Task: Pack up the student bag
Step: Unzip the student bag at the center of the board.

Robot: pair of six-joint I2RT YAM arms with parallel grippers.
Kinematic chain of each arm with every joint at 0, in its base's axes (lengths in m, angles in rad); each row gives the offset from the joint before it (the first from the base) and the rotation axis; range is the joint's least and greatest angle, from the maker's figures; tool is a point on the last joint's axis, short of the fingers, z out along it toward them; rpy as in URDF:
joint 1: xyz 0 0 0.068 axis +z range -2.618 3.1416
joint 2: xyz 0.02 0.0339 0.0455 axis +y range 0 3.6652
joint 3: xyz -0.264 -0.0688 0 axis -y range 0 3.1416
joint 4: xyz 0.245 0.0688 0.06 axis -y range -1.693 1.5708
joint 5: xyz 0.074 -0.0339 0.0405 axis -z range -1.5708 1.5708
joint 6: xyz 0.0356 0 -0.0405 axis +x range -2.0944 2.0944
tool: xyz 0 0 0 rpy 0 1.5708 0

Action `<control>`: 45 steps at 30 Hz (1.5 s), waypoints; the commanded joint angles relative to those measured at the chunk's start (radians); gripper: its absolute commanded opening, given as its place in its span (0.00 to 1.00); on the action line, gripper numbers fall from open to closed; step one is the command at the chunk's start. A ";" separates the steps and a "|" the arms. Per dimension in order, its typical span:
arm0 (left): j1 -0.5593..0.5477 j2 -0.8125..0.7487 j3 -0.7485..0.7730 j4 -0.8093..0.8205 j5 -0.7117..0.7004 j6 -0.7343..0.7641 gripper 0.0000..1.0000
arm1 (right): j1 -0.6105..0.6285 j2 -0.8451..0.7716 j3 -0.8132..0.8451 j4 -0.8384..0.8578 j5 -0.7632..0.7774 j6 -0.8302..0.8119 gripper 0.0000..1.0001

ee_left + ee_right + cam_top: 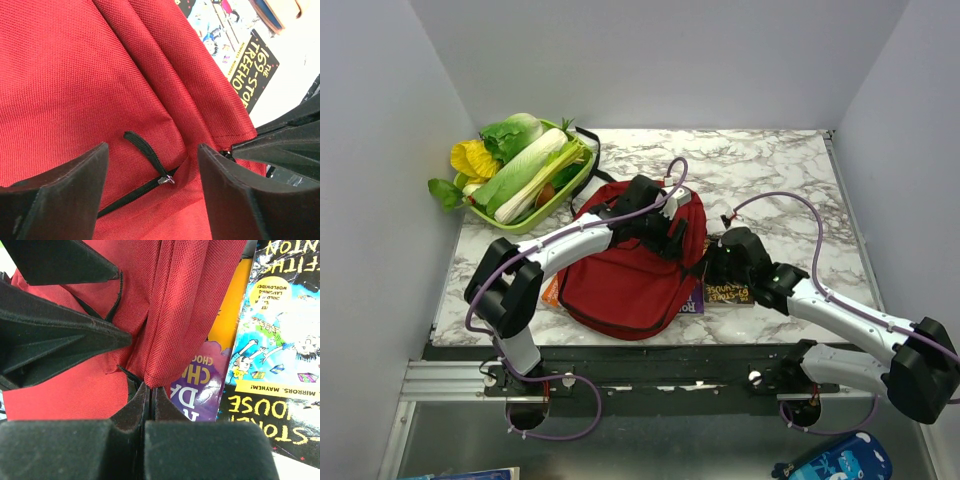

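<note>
While right gripper (150,391) clamps a woven red fold, rounded student bag (630,285) stretches slantwise leftward from it; left gripper (152,152) gapes astride zipper pull (166,180).

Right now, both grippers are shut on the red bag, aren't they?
Not quite. Only the right gripper is shut on the bag, pinching a fold of its fabric. The left gripper is open: the left wrist view shows its fingers apart, one on each side of the zipper pull, not gripping it.
</note>
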State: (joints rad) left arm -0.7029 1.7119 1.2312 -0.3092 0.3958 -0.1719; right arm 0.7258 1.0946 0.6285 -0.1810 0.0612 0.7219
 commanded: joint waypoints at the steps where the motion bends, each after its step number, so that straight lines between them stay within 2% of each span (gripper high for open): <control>1: -0.007 0.005 0.013 -0.004 -0.063 0.015 0.75 | 0.009 -0.015 0.004 -0.002 0.028 -0.015 0.01; 6: -0.006 -0.001 0.008 -0.001 -0.078 0.018 0.56 | 0.015 -0.013 0.002 0.000 0.029 -0.013 0.01; 13: -0.010 0.005 -0.001 0.004 -0.060 0.014 0.47 | 0.018 -0.025 -0.009 0.002 0.035 -0.009 0.01; 16: -0.012 0.005 0.005 0.002 -0.029 0.015 0.40 | 0.018 -0.024 -0.010 0.002 0.042 -0.010 0.01; 19: -0.012 0.008 0.011 0.001 -0.023 0.025 0.29 | 0.018 -0.022 -0.010 0.005 0.045 -0.010 0.01; 20: -0.012 0.006 0.013 -0.002 -0.025 0.028 0.22 | 0.018 -0.022 -0.013 0.005 0.046 -0.010 0.01; 22: -0.012 0.003 0.019 -0.014 -0.026 0.046 0.13 | 0.018 -0.022 -0.015 0.003 0.051 -0.012 0.01; 23: -0.010 0.000 0.019 -0.019 -0.028 0.051 0.03 | 0.018 -0.022 -0.019 0.003 0.054 -0.012 0.01; 24: -0.012 -0.005 0.019 -0.021 -0.038 0.054 0.00 | 0.018 -0.024 -0.024 0.003 0.057 -0.012 0.01; 32: -0.007 -0.101 -0.015 -0.015 -0.063 0.048 0.00 | 0.018 -0.032 -0.030 -0.049 0.172 -0.006 0.01; 34: -0.007 -0.127 -0.038 -0.002 -0.058 0.046 0.00 | 0.018 -0.033 -0.013 -0.086 0.207 -0.006 0.10; 35: -0.006 -0.132 -0.044 0.001 -0.058 0.045 0.00 | 0.018 -0.038 -0.009 -0.097 0.218 -0.004 0.25; 37: -0.007 -0.143 -0.062 0.013 -0.057 0.041 0.00 | 0.018 -0.058 0.002 -0.121 0.248 0.002 0.38; 38: -0.007 -0.146 -0.067 0.018 -0.054 0.040 0.00 | 0.018 -0.068 0.011 -0.130 0.262 0.010 0.55; 39: -0.007 -0.147 -0.073 0.025 -0.052 0.034 0.00 | 0.018 -0.078 0.019 -0.144 0.275 0.016 0.61; 41: -0.007 -0.149 -0.079 0.032 -0.041 0.029 0.00 | 0.018 -0.122 0.030 -0.160 0.292 0.017 0.66; 45: -0.009 -0.143 -0.078 0.047 -0.032 0.017 0.00 | 0.018 -0.193 0.019 -0.092 0.241 -0.004 0.67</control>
State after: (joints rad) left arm -0.7090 1.5871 1.1610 -0.2981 0.3515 -0.1379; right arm 0.7387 0.9634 0.6216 -0.2996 0.2810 0.7269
